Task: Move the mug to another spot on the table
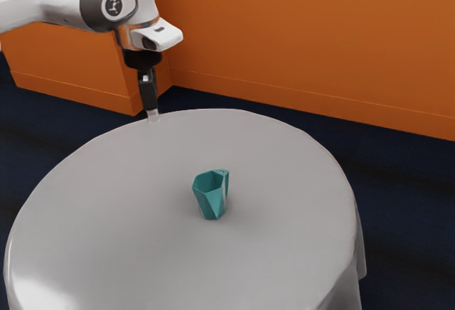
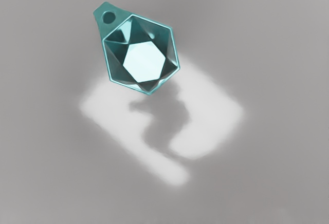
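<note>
Nearest is the round grey table (image 1: 85,253), which carries one thing only. At the exterior view's left hangs the one gripper (image 1: 150,104), pointing down and holding nothing; whether it is open or closed I cannot tell. Right of it and lower, well apart from it, the single teal mug (image 1: 211,195) stands upright near the table's middle. The wrist view looks down into the mug (image 2: 141,54), its handle off to one side. I judge the hand is held high to line up a descent onto the mug.
</note>
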